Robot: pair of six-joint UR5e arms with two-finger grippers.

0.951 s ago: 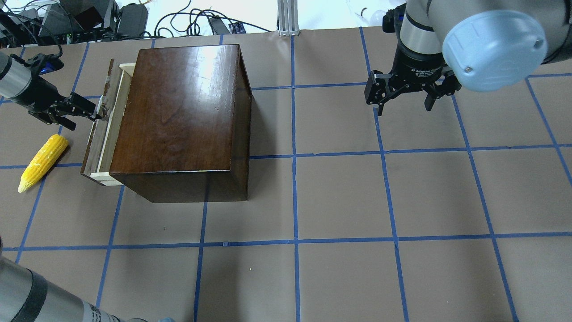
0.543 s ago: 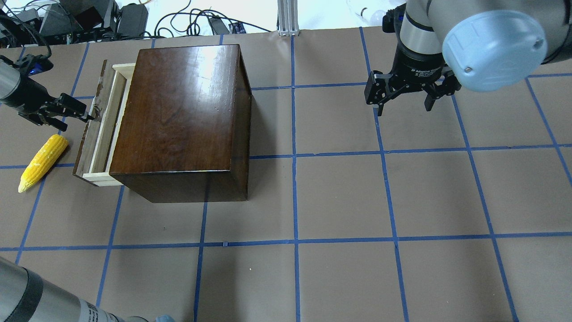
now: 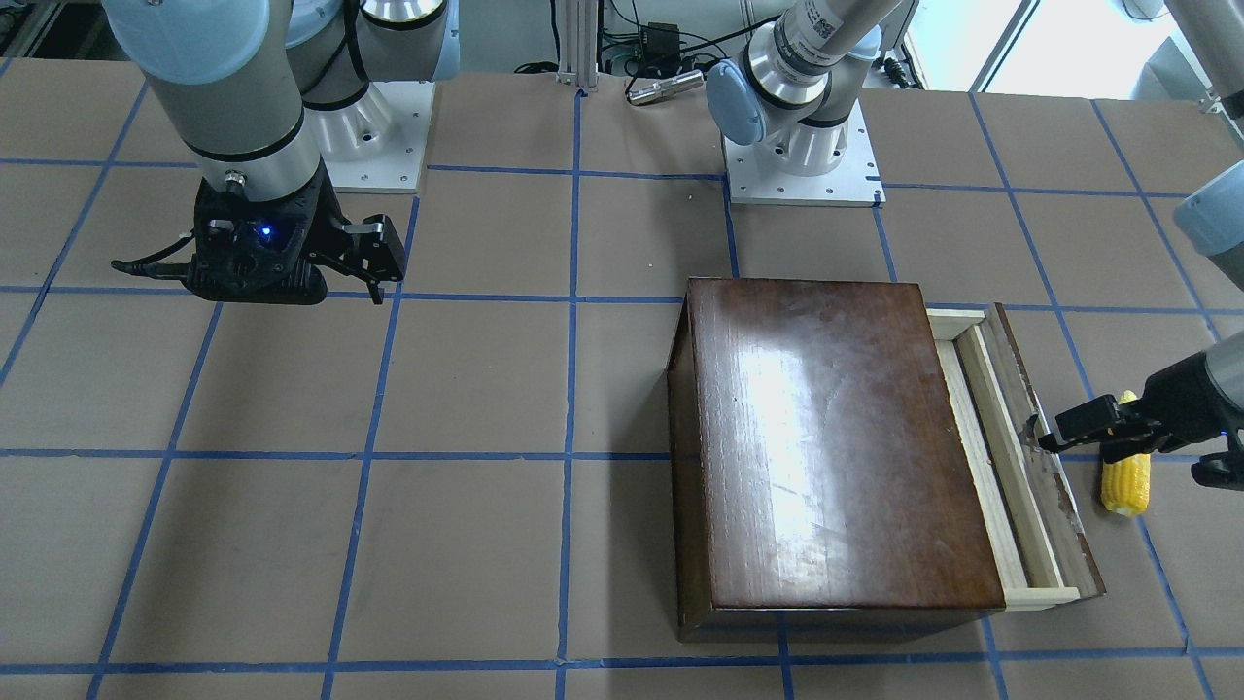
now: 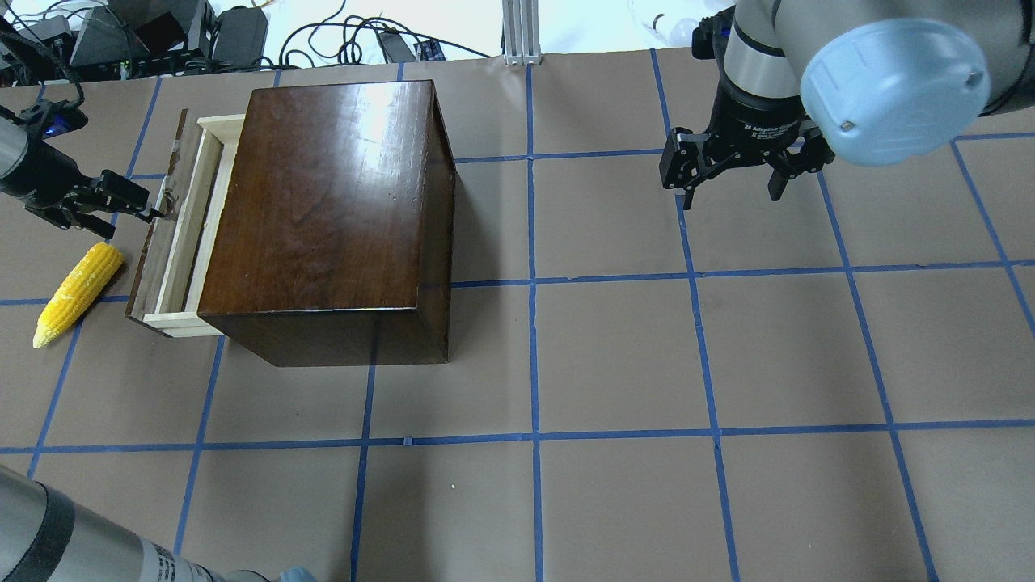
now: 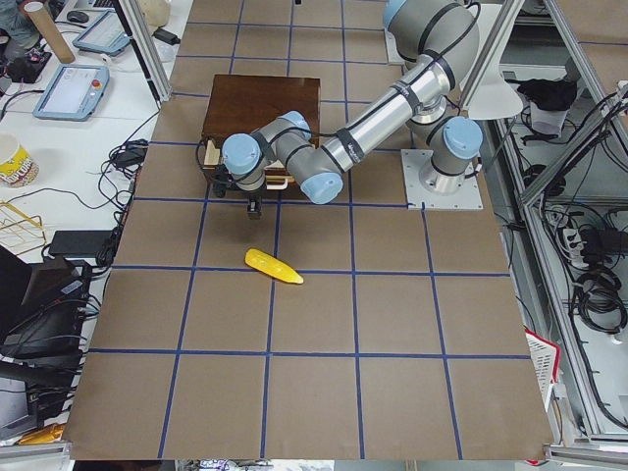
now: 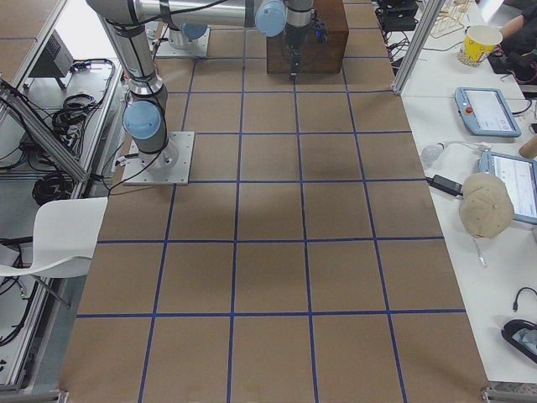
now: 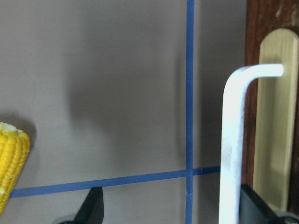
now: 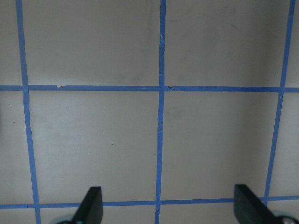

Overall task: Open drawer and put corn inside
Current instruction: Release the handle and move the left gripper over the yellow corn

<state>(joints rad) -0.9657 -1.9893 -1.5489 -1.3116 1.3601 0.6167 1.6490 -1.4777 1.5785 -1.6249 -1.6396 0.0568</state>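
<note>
Left claw (image 7: 173, 205): released, fingers spread wide. The white handle (image 7: 232, 140) of the drawer (image 4: 158, 234) stands between them, close against one finger; I cannot tell whether it touches. Right claw (image 8: 166, 203): also released, hanging over bare desk (image 4: 614, 347), well apart from everything.

The drawer is partly out of the dark-brown box (image 4: 323, 194), with a strip of its pale-wood tray showing. The corn (image 4: 77, 295) lies on the desk outside the drawer, just beside the front panel and near my left claw, its tapered tip pointing toward my base.

Surface: brown covering, gridded with blue tape (image 4: 534, 283). Room: cables and black gear beyond the desk's far edge; side benches with tablets and a paper cup; a white chair near my right base.

Against 1.0 s ago: the left claw has drawn away from the box and the drawer has come with it, exposing more tray. Corn, box and right claw have not moved.
</note>
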